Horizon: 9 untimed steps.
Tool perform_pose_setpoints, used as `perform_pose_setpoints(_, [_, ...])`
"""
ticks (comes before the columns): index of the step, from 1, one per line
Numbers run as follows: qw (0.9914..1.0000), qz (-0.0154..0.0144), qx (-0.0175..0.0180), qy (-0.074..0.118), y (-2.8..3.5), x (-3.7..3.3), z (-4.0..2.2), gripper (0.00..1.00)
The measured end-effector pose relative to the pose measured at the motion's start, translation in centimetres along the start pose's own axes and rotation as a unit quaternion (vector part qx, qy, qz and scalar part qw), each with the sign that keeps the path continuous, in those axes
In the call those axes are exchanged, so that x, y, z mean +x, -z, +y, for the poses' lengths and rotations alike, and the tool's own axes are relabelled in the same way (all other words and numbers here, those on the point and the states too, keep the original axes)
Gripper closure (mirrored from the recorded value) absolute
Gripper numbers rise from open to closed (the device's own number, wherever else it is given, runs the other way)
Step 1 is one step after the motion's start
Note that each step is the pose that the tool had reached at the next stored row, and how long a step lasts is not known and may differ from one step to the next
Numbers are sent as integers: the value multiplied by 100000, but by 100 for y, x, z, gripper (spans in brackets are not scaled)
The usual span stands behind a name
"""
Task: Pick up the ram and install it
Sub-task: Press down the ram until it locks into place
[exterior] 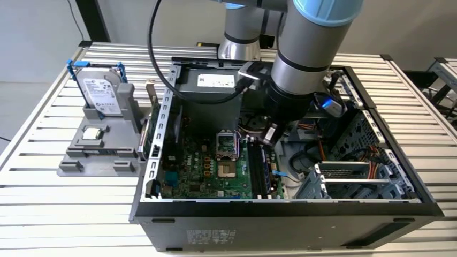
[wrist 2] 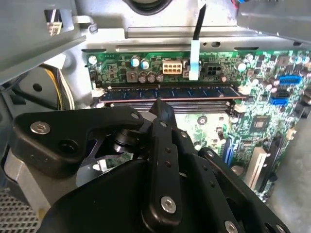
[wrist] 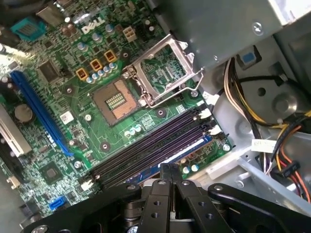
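One Universal Robots arm is reaching down into the open computer case (exterior: 286, 206) in the exterior view, its gripper (exterior: 270, 140) hanging over the bank of memory slots (exterior: 260, 170) toward the exterior view's right of the motherboard (exterior: 203, 166). In the second wrist view the ram (wrist 2: 167, 92) is lying lengthwise in a slot, its blue-green board and dark chips showing along the top, and the gripper (wrist 2: 160, 108) is sitting just beside it with its fingers (wrist 2: 163, 124) pressed together and grasping nothing. In the first wrist view the gripper (wrist: 170, 170) is poised at the slot nearest it, where a blue strip (wrist: 177, 155) is showing, while the open processor socket (wrist: 114, 99) is lying farther off. On the table, toward the exterior view's left, a silver hard drive (exterior: 98, 93) is standing in a grey holder (exterior: 107, 144), well apart from the case
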State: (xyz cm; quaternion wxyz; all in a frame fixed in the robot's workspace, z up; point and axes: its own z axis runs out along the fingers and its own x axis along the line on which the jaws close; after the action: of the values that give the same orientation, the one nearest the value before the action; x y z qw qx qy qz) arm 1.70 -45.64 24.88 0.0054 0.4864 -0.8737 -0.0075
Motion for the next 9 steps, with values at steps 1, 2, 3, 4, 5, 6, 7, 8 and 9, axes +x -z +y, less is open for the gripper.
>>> perform_pose_setpoints(1, [99996,15,8,871,0,0,0,100])
perform_pose_setpoints(2, [99985,27,11,1706,0,0,0,100])
perform_pose_setpoints(3, [99968,38,16,2538,0,0,1,100])
perform_pose_setpoints(4, [99944,63,20,3334,1,0,1,100])
perform_pose_setpoints(5, [99917,78,19,4083,1,0,1,100])
perform_pose_setpoints(6, [99883,93,21,4831,1,0,1,100])
perform_pose_setpoints(7, [99847,103,22,5525,1,0,1,100])
perform_pose_setpoints(8, [99807,114,23,6202,0,0,1,100])
perform_pose_setpoints(9, [99766,127,25,6832,1,0,1,100])
